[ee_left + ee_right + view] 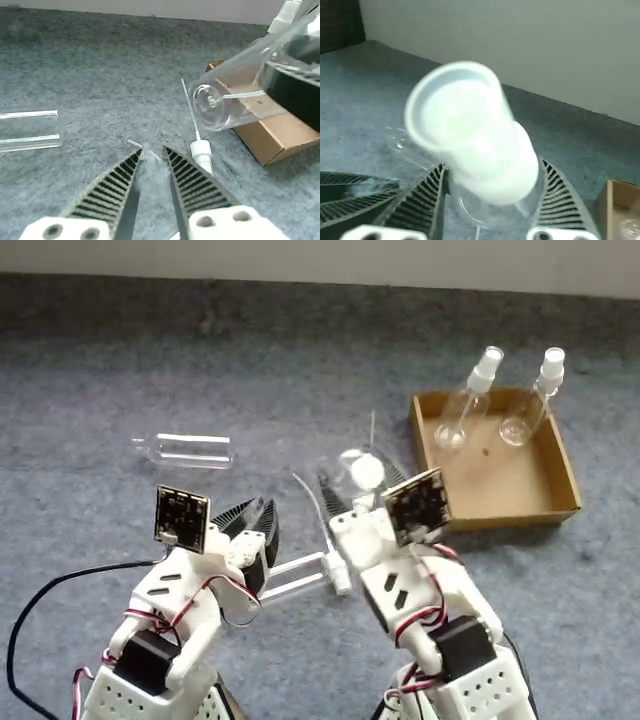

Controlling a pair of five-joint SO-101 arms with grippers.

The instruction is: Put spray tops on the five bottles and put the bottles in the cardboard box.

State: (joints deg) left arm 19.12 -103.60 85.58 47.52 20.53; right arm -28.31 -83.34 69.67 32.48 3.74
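My right gripper point(362, 480) is shut on a clear bottle point(225, 102) with a white spray top point(465, 130), held tilted above the carpet just left of the cardboard box point(495, 515). The dip tube shows inside it. Two capped bottles point(465, 405) point(530, 405) lean on the box's far wall. My left gripper point(152, 155) hovers low with its fingers a narrow gap apart and a faint clear blur between them. An uncapped bottle point(190, 450) lies far left. Another clear bottle point(298, 577) lies between the arms, and a loose spray top point(201, 150) lies beside it.
The grey carpet point(300, 370) stretches back to a pale wall. A black cable point(30, 620) loops at the near left beside the left arm's base. The two grippers hang close together, roughly a hand's width apart.
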